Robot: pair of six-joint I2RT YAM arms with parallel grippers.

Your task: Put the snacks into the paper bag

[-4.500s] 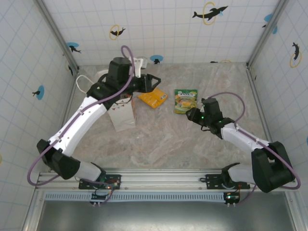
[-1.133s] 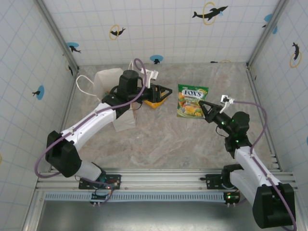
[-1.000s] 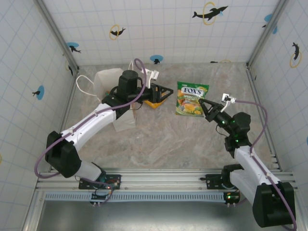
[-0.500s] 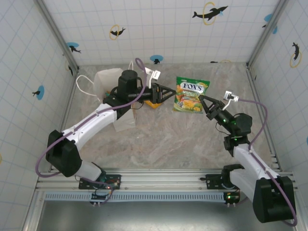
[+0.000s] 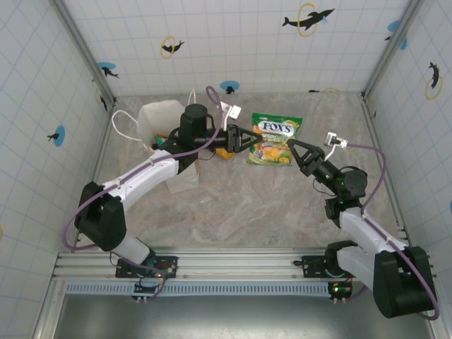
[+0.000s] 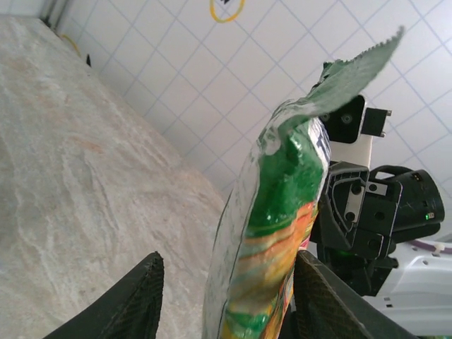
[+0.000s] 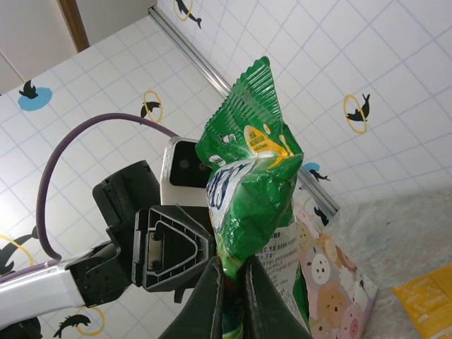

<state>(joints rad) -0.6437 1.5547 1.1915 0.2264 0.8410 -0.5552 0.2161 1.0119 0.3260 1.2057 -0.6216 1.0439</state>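
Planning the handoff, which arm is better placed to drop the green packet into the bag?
Left. The left claw straddles the green packet gripped by the right claw, and the paper bag stands beside that arm.

The table (image 5: 247, 205) is a pale, marbled slab with a metal rail along its near edge. Just beneath the left gripper (image 5: 248, 138), an orange-yellow snack packet (image 5: 224, 151) lies flat on the stone, partly hidden. Further back behind that gripper, alongside its arm, the white paper bag (image 5: 157, 120) rests on the table.
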